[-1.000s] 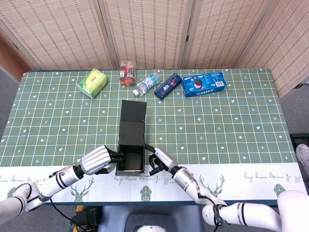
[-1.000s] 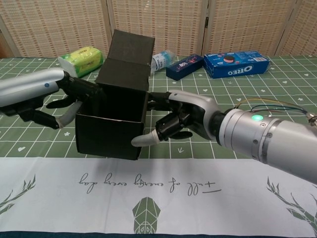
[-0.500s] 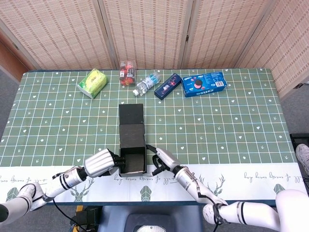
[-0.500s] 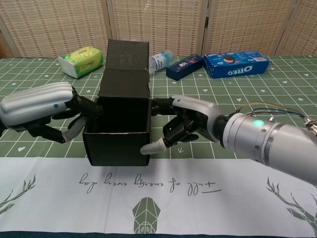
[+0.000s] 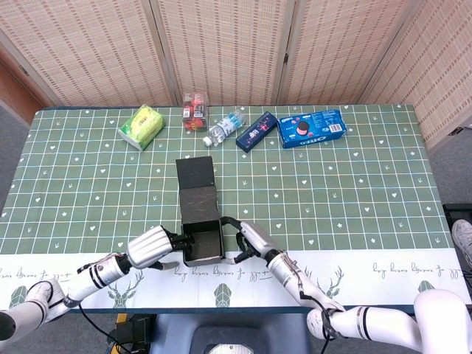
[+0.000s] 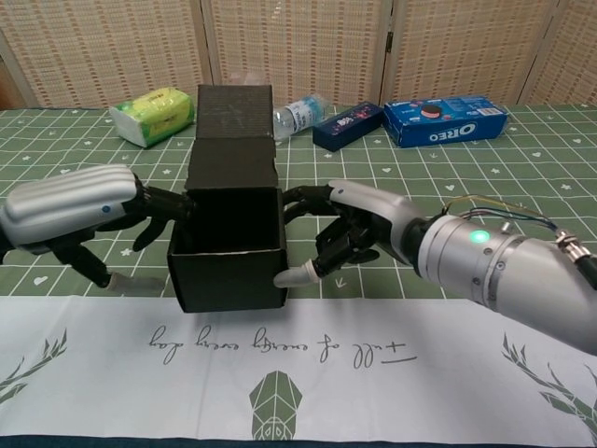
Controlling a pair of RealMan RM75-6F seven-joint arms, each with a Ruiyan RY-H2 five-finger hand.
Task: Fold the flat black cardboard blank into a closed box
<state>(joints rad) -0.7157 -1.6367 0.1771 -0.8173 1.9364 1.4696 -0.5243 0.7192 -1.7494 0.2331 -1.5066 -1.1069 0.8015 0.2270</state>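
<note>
Both hands, left hand (image 6: 70,210) and right hand (image 6: 359,229), press spread fingers against the box (image 6: 231,245) near the table's (image 5: 354,184) front edge; it has squared up, lid flap unclosed.

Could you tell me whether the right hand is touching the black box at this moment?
Touching. In the chest view, the right hand has fingertips pressed against the black box at its right wall, with no gap visible.

The box (image 6: 230,245) is matt black cardboard. Both hands, left hand (image 6: 76,211) and right hand (image 6: 359,230), have smooth, glossy silver shells. The desk (image 5: 354,192) wears matt green printed cloth. The biscuit packet (image 5: 313,128) is shiny blue.
</note>
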